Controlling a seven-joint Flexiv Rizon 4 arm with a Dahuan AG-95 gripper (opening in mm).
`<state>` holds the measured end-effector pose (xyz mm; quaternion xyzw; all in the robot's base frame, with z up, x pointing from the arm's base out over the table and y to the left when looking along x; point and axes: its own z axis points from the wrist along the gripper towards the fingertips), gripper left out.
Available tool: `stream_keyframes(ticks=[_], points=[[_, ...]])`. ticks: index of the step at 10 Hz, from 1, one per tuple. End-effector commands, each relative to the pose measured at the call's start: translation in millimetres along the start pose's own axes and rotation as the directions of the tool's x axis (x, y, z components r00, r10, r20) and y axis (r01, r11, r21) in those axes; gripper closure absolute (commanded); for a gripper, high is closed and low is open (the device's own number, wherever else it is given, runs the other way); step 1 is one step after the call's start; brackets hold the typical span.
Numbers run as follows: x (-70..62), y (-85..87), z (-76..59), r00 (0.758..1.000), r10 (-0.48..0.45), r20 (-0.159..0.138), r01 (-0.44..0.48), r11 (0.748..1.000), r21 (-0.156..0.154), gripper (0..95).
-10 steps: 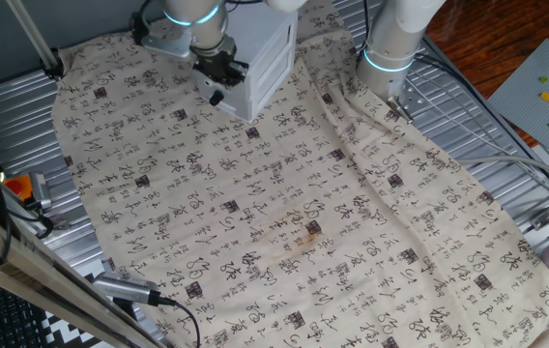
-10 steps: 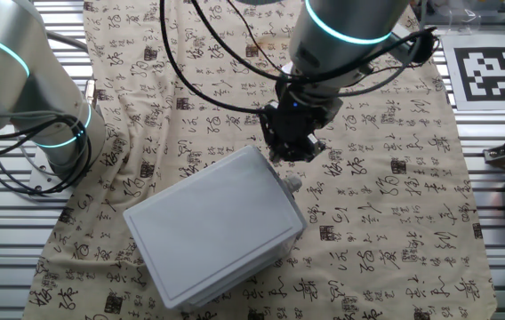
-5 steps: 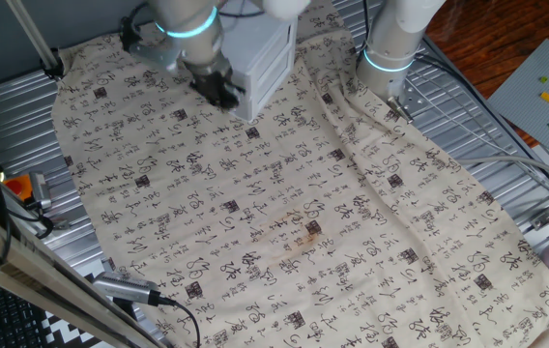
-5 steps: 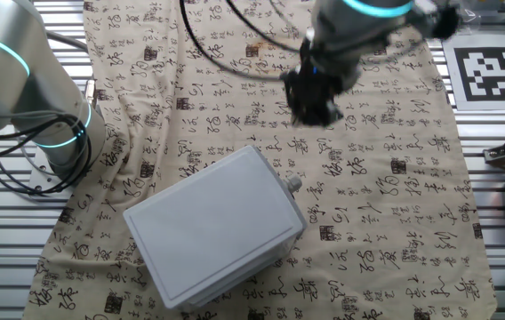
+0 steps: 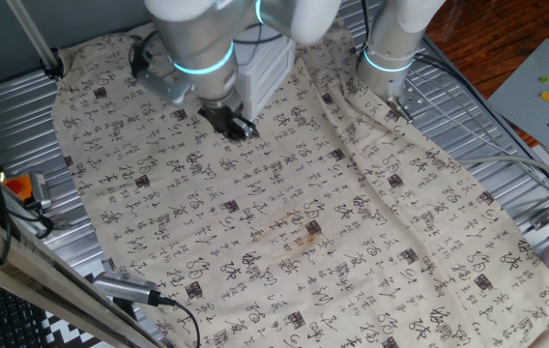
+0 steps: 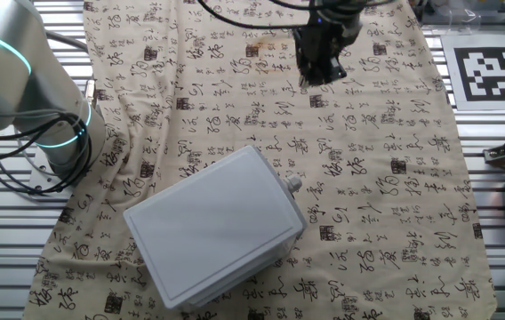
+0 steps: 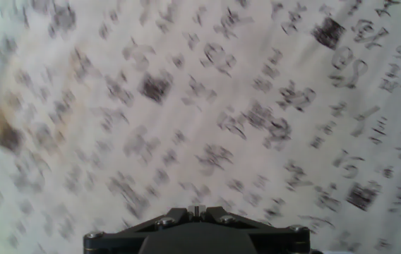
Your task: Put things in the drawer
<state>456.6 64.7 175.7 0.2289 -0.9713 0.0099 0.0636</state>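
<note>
My gripper [image 6: 322,73] hovers over the printed cloth [image 6: 395,196], well apart from the white cabinet [image 6: 212,227]; its fingers are closed, and no block is visible.

One white cabinet [image 6: 212,227], two robot arms [image 5: 197,43]

**Pincer swings off the cabinet**

And the arm's on the move! A second ago the pincer [image 6: 322,73] sat right at the front of the white cabinet [image 6: 214,226], by the little round knob [image 6: 293,185]. Half a second back it had lifted clear. Now it's well apart from the cabinet, out over the printed cloth [image 5: 284,203], nearer the brownish stain [image 5: 303,235]. Hand view's blurred with motion.
</note>
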Motion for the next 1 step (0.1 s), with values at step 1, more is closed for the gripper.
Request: stream_keyframes(ticks=[1], points=[[0.9, -0.1, 0.3, 1.000, -0.013, 0.005, 0.013, 1.000, -0.002, 95.0]])
